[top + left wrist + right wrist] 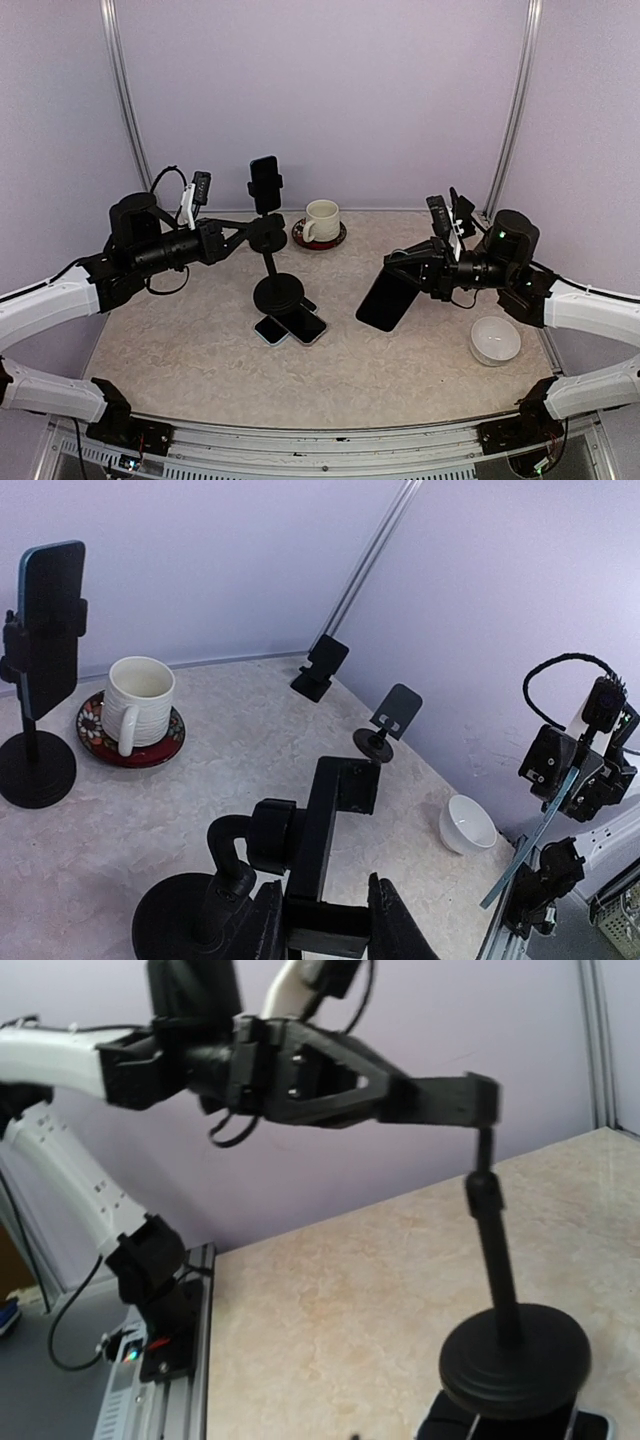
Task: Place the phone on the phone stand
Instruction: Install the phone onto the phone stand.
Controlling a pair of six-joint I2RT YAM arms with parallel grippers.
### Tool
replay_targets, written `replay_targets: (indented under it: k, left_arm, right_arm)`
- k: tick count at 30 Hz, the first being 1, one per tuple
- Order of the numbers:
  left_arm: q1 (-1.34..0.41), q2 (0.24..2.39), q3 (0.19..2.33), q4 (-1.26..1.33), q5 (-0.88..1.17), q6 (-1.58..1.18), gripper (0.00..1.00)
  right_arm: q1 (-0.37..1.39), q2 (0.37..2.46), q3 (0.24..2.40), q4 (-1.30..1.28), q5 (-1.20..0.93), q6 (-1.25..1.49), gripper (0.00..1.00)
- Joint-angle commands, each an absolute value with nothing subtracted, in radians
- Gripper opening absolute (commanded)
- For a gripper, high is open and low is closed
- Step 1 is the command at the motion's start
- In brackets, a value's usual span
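The black phone stand stands mid-table on a round base, its clamp head tilted over. My left gripper is shut on the lower bracket of that clamp; in the top view it reaches in from the left. My right gripper holds a black phone by its upper end, hanging tilted above the table to the right of the stand. The right wrist view shows the stand's pole and base but neither its own fingers nor the held phone.
Two phones lie flat at the stand's base. A second stand with a phone clamped in it stands behind, beside a white mug on a saucer. A white bowl sits at the right. Two small stands are near the far wall.
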State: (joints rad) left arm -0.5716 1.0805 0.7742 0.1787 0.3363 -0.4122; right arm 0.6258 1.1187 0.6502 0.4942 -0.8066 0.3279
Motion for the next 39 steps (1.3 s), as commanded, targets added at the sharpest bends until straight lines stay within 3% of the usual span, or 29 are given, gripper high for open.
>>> replay_targets:
  k: [1,21,39]
  left_arm:
    - [-0.625,1.156,0.864,0.363,0.399,-0.387,0.0]
    - [-0.81,1.52,1.094,0.482,0.644,-0.314,0.0]
    - [-0.879,1.589,1.101,0.512,0.791,-0.29,0.0]
  right_arm:
    - [0.62,1.046,0.699,0.408,-0.837,0.252,0.0]
    - [0.62,0.974,0.757,0.176,-0.997,0.131,0.0]
    - [0.687,1.193,0.882,0.234,-1.218,0.137,0.0]
